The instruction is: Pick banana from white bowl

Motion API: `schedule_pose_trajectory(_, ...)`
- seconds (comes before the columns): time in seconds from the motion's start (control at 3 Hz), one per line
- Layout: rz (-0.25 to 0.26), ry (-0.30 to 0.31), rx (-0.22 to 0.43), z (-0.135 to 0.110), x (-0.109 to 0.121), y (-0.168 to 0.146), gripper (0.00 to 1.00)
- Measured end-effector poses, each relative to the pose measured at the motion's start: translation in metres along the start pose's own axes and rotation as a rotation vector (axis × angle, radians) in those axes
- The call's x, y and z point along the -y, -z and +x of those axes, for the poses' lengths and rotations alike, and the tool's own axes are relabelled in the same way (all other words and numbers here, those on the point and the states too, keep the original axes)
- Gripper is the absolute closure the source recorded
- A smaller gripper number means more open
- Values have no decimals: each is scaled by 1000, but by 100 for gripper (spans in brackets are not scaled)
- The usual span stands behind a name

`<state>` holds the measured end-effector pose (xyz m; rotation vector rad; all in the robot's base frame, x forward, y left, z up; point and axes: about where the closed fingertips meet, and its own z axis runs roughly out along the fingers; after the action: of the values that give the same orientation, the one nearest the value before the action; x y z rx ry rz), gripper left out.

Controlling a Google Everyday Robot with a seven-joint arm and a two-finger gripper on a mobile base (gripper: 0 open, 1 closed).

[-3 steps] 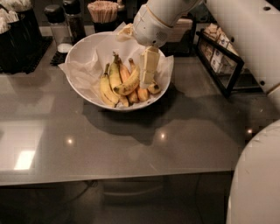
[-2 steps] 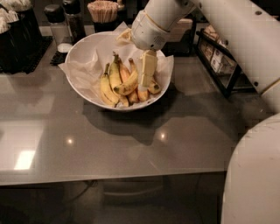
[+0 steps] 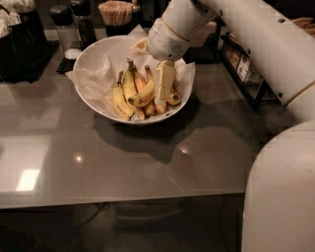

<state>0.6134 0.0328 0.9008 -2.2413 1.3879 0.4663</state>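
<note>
Banana (image 3: 141, 100), the curved speckled one, lies crosswise on top of the other bananas (image 3: 119, 101) in the white bowl (image 3: 93, 54), just above the middle of the frame.

Nearest, the robot's pale body (image 3: 280, 197) fills the lower right, and the grey table (image 3: 98, 162) spreads across the foreground. Further back, the bowl sits on that table with its crinkled paper liner (image 3: 81, 78) spilling over the left rim. The gripper (image 3: 164, 83) reaches down into the right half of the bowl, right at the banana's right end. Its jaws are open, not closed on the fruit. The arm (image 3: 256, 44) runs from it to the upper right corner. Farthest back stand a cup of wooden sticks (image 3: 116, 12) at the top centre and a dark rack (image 3: 246, 74) at the right.

Over the last second the gripper has edged slightly downward, and the fruit lies as it did. That suggests the gripper is still being lowered to the fruit and the lift has not begun.
</note>
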Motion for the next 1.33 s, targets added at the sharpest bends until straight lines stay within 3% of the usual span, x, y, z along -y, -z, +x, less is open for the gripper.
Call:
schedule_pose_trajectory(0.67,-16,-56,18,11,-13,-9,0)
schedule_pose_trajectory(1.33,-23,-69,20,14,-12,-11,0)
